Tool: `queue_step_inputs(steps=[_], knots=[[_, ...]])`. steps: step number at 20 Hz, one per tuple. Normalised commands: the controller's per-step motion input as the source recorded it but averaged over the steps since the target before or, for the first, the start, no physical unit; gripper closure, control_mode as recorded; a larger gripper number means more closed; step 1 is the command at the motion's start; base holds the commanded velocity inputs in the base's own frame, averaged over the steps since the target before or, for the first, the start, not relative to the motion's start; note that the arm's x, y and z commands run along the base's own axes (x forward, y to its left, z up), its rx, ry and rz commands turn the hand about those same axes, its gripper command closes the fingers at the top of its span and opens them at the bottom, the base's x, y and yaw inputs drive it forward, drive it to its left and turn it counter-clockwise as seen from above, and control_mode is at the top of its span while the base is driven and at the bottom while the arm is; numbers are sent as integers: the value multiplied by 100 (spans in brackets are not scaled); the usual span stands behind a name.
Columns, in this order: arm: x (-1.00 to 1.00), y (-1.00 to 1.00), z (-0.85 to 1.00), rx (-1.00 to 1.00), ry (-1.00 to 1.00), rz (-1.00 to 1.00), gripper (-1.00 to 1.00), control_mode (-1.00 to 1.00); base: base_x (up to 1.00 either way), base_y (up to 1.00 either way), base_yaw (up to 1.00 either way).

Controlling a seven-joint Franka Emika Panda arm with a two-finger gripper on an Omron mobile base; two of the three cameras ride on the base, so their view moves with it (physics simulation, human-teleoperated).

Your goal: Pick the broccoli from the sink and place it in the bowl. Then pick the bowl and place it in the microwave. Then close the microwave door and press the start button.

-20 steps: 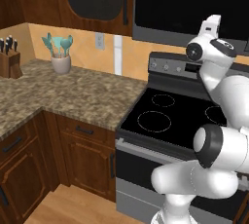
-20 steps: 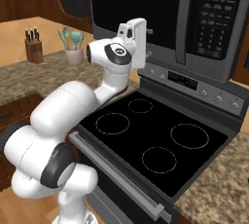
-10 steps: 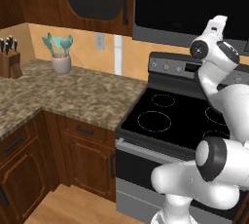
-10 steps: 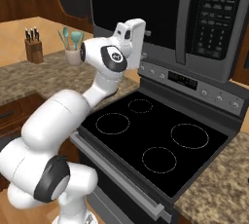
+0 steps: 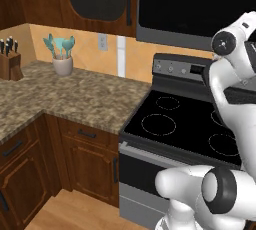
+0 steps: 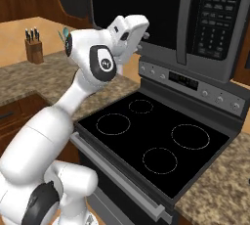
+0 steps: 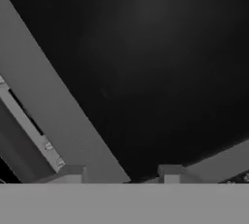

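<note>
Claw (image 7: pixel 120 172) a little back from the microwave door (image 6: pixel 134 11), nothing held; fingers part-spread.
Door looks closed; start button seemingly still unpressed.

Left base view being taken from behind arm, well back from gripper (image 6: pixel 141 40), facing forward-down. Right base view being taken likewise from opposite side. Stove (image 5: pixel 185 124) and microwave door (image 6: pixel 134 9) being shared. Hand view being aimed along fingertips (image 7: pixel 170 173), very near door glass.

Speckled granite counter (image 5: pixel 75 99), brown wooden cabinets (image 5: pixel 30 164), black stove (image 5: pixel 185 124), orange wall (image 5: pixel 90 49)
</note>
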Motion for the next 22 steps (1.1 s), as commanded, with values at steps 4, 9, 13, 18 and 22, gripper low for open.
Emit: queue_step_inputs(steps=[4,9,13,18,22], knots=[[-59,0,7,52,-27,-7,100,-100,0,0,0],[-67,0,9,26,-17,2,100,-100,0,0,0],[-49,0,2,5,-12,0,100,-100,0,0,0],[-34,-3,0,2,-5,0,100,-100,0,0,0],[-14,-10,0,14,-13,0,100,-100,0,0,0]])
